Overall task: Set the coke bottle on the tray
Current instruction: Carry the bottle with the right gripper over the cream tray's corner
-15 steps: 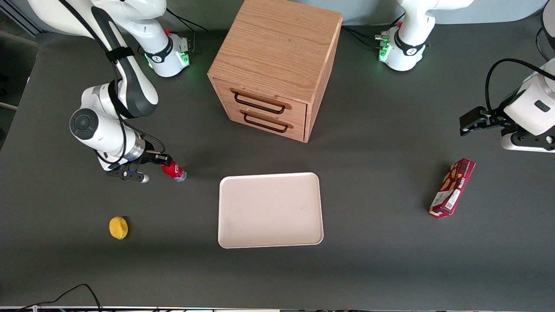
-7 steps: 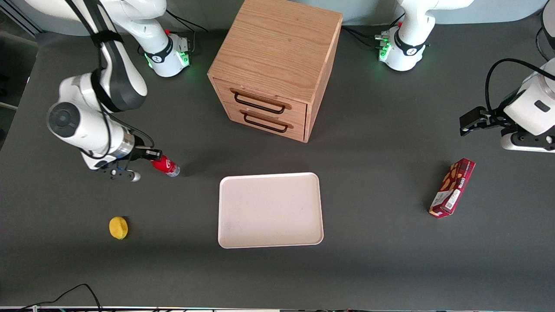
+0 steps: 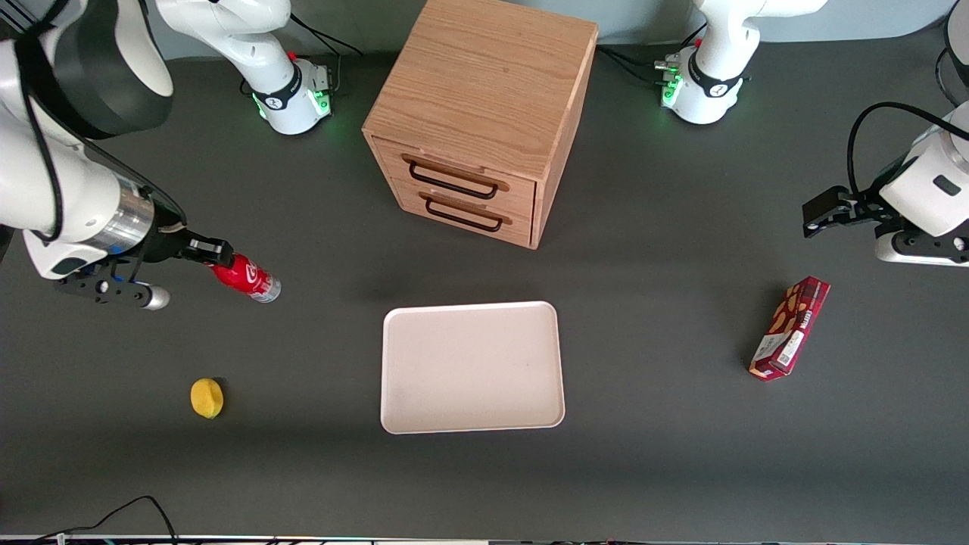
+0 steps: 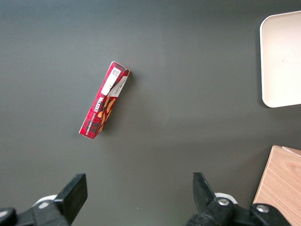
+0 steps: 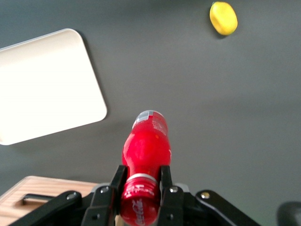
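I have the jaws of the right gripper point(image 3: 216, 253) point(image 5: 139, 181) clenched on the small red coke bottle point(image 3: 246, 277) point(image 5: 146, 149), lifted above the dark surface point(image 3: 666, 454), apart from the cream-white rectangular tray point(image 3: 473, 367) point(image 5: 44, 84).

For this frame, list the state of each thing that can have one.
gripper: shut on the coke bottle's neck, toward the working arm's end of the table
coke bottle: capped, held off the table, not over the tray
tray: nothing on it
upper drawer: closed
lower drawer: closed
snack box: lying flat
lemon: resting on the table
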Robot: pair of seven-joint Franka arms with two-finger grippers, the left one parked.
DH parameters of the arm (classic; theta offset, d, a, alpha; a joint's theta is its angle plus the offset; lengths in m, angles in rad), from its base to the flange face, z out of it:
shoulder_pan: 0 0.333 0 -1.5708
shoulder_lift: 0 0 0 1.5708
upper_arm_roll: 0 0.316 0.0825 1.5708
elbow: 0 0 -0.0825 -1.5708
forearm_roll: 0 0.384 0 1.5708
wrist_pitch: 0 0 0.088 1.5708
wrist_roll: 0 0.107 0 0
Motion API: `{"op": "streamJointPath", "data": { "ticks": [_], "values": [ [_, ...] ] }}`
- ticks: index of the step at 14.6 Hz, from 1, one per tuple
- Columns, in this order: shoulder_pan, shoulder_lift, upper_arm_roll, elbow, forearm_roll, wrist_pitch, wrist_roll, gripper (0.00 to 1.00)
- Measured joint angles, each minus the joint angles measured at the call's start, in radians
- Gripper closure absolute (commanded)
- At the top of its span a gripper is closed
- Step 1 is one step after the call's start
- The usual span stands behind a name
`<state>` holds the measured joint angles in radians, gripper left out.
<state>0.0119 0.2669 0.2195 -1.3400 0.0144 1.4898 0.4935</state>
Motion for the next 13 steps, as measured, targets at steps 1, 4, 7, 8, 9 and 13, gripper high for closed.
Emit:
{"op": "streamJointPath", "data": {
  "ticks": [1, 4, 7, 8, 9, 13],
  "values": [
    [0.01, 0.069, 0.017, 0.104, 0.0, -0.032, 0.058, 1.0],
    [0.076, 0.285, 0.045, 0.325, -0.004, -0.02, 0.268, 1.0],
    [0.154, 0.458, 0.047, 0.4, -0.042, 0.133, 0.446, 1.0],
    [0.172, 0.505, 0.048, 0.41, -0.056, 0.19, 0.491, 1.0],
    [0.186, 0.546, 0.048, 0.417, -0.08, 0.241, 0.527, 1.0],
    [0.222, 0.662, 0.05, 0.434, -0.16, 0.387, 0.637, 1.0]
  ]
}}
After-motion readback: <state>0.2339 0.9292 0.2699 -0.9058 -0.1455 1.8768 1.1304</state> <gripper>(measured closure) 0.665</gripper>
